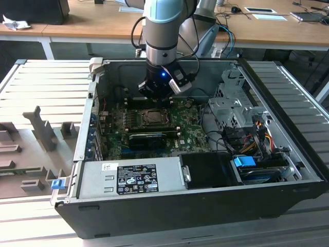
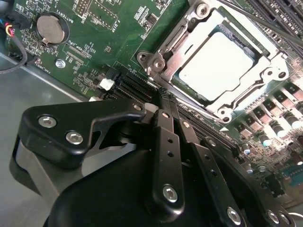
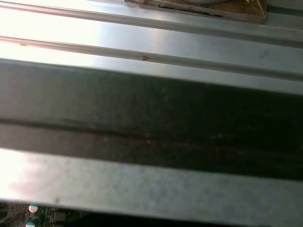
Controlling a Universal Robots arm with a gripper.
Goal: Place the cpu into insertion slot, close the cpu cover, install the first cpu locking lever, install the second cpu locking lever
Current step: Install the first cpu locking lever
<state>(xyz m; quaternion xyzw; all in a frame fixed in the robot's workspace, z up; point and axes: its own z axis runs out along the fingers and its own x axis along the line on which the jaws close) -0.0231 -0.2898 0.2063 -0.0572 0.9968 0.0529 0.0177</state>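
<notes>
Matt black plastic on the gripper (image 2: pixel 166 101), with shiny steel screw heads. Smooth, pale, brushed-looking metal on the cpu (image 2: pixel 215 64); bright silver stamped metal on the cpu cover (image 2: pixel 189 28), glossy at the edges. Green lacquered board (image 2: pixel 102 40), slightly glossy. Dull grey sheet metal on the computer case (image 1: pixel 205 216); paper label (image 1: pixel 138 178) on the grey metal box. Light wood desk (image 1: pixel 97 18) behind.

arm (image 1: pixel 163 31): grey, pale-blue joint cap | gripper (image 2: pixel 166 113): black, silver screws
</notes>
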